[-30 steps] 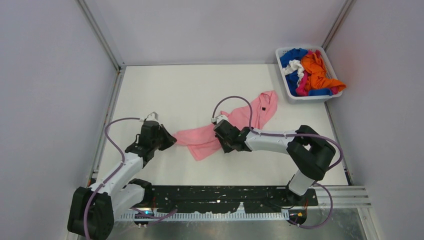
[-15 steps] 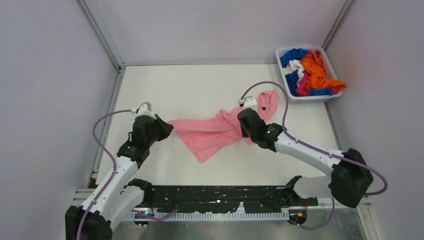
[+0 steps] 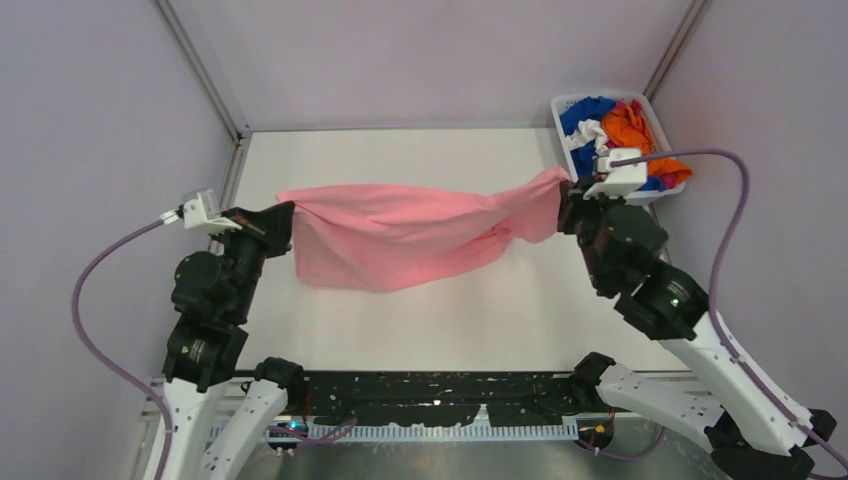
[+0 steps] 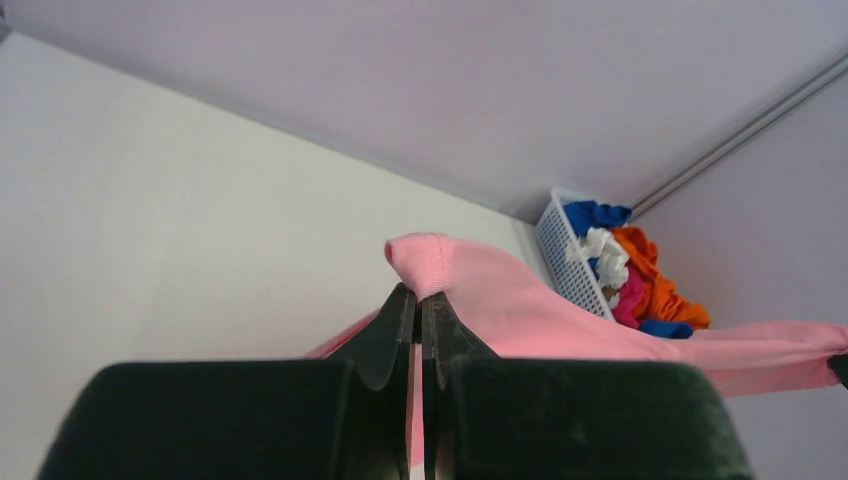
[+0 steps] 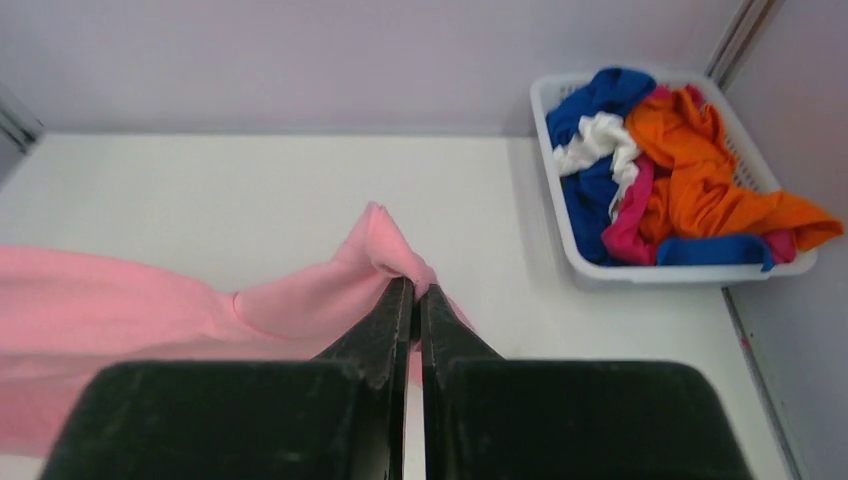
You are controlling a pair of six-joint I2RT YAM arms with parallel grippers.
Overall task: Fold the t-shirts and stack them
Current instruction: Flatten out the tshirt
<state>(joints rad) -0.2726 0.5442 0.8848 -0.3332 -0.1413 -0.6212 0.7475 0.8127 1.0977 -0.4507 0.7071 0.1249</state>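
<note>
The light pink t-shirt (image 3: 410,228) hangs stretched in the air between my two grippers, sagging in the middle above the table. My left gripper (image 3: 283,215) is shut on its left end, which shows as a pink fold (image 4: 440,265) above the fingertips in the left wrist view. My right gripper (image 3: 563,196) is shut on its right end, a pink bunch (image 5: 385,250) in the right wrist view. The other t-shirts, orange (image 3: 632,135), royal blue (image 3: 583,110), white and hot pink, lie heaped in the basket. The neck label is hidden.
The white slotted basket (image 3: 596,196) stands at the table's back right corner, just behind my right gripper; it also shows in the right wrist view (image 5: 560,215). Grey walls enclose the white table (image 3: 400,160) on three sides.
Both arms have risen and spread apart, lifting the pink t-shirt off the table and stretching it out. The right gripper moved back right toward the basket, the left gripper moved left.
</note>
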